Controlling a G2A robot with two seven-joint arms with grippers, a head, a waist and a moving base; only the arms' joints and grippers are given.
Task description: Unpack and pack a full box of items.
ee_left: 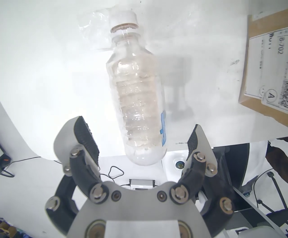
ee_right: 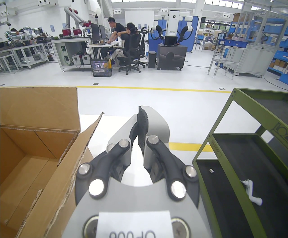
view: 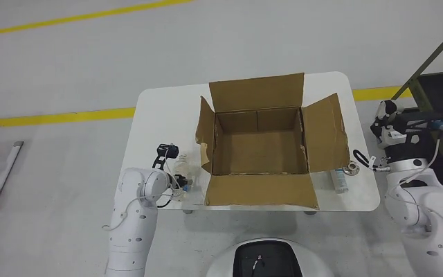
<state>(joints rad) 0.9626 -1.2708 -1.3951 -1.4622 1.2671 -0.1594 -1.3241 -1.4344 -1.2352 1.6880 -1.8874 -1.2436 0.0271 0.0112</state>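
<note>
Hovering over clear bottle (ee_left: 137, 101), left jaws spread, labelled box (ee_left: 267, 67) nearby.

Brown box (view: 257, 93), clear bottle (ee_left: 137, 101) w/ white cap (ee_left: 123, 19), white table (view: 166, 118)

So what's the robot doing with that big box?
It's unpacking and packing a box. The box sits open on the table with nothing inside. The left claw is open, its fingers either side of a clear bottle lying on the table beside the box, not squeezing it. The right claw is shut and holds nothing, off on the box's other side near a green cart.
</note>
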